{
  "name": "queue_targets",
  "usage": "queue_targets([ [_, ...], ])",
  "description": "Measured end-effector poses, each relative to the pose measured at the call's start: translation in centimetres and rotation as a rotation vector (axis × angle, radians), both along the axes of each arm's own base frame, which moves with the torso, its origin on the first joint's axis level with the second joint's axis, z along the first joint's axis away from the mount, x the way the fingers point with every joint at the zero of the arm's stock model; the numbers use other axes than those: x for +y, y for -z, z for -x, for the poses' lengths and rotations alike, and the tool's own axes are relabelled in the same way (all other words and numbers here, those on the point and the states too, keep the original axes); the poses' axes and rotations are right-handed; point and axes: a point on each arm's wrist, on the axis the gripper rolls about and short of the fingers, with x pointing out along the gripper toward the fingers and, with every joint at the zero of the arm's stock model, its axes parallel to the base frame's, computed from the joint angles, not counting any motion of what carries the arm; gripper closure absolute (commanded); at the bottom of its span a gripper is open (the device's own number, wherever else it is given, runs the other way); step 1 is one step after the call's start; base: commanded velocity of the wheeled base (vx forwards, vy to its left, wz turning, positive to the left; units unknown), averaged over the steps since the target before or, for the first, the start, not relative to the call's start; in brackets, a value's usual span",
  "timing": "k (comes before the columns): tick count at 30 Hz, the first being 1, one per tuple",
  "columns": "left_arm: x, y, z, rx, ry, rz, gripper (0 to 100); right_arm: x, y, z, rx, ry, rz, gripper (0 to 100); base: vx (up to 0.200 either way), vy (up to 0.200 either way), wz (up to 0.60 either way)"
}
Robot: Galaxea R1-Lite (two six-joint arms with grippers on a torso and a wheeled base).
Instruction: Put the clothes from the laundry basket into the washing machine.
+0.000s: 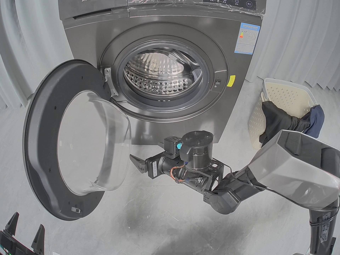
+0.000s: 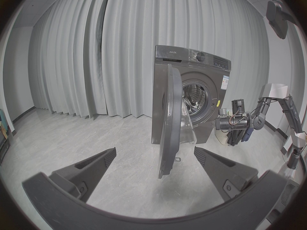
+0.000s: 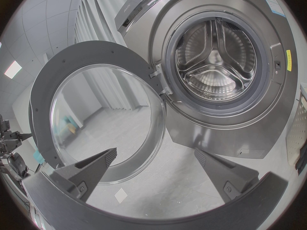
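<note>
Right now, both grippers empty, laundry in the basket.
My right gripper (image 3: 155, 152) hangs spread wide, low before the washing machine (image 1: 163, 18), whose door (image 1: 42, 131) stands open; my left gripper (image 2: 155, 150) is spread too. Pale grey floor (image 1: 159, 213), grey curtains (image 1: 301, 36). The clothes (image 1: 279, 119), black and perhaps navy, drape lengthwise across the white laundry basket (image 1: 283, 92) rim, right of the machine.

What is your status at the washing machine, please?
Left gripper open, right gripper open, both empty. Clothes draped over laundry basket rim, none loaded. Door wide open; drum mouth unobstructed.
</note>
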Motion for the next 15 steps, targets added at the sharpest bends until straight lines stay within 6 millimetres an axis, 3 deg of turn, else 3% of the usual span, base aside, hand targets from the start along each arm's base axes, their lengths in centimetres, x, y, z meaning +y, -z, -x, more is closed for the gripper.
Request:
queue_targets([
  [6,0.0,0.0,0.0,0.0,0.0,0.0,0,1.6,0.3,-0.7,-0.006,-0.01,-0.006,0,0.0,0.0,0.0],
  [15,0.0,0.0,0.0,0.0,0.0,0.0,0,5.8,1.1,0.3,-0.022,-0.065,-0.035,0,0.0,0.0,0.0],
])
